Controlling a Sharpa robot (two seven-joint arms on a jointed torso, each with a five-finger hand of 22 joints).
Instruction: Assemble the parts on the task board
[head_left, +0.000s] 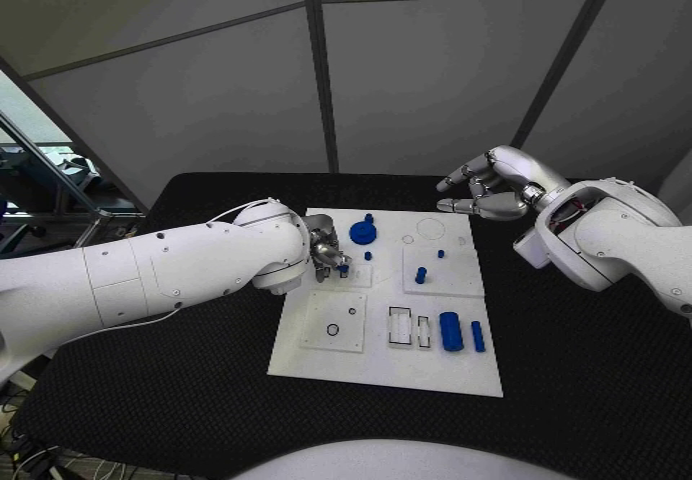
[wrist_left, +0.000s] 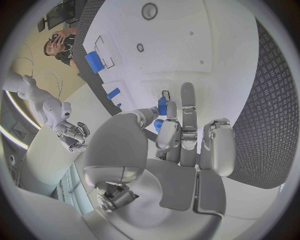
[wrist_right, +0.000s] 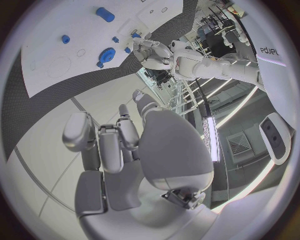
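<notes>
The white task board (head_left: 378, 360) lies in the middle of the black table. My left hand (head_left: 326, 254) is low over the board's left middle and pinches a small blue part (wrist_left: 162, 106) between thumb and fingertips (wrist_left: 171, 111). On the board stand a round blue part (head_left: 364, 233) and short blue pegs (head_left: 420, 275). Two blue cylinders (head_left: 451, 331) lie near the front right. My right hand (head_left: 490, 190) hovers above the board's far right corner, fingers loosely bent and apart, holding nothing. The right wrist view shows the round blue part (wrist_right: 107, 54) and my left hand (wrist_right: 153, 52) beyond it.
Square and rectangular recesses (head_left: 402, 327) mark the board's front half, and a small ring (head_left: 333, 329) lies on the left front plate. Black table (head_left: 173, 400) surrounds the board on all sides. A person stands at the rim of the left wrist view, away from the parts.
</notes>
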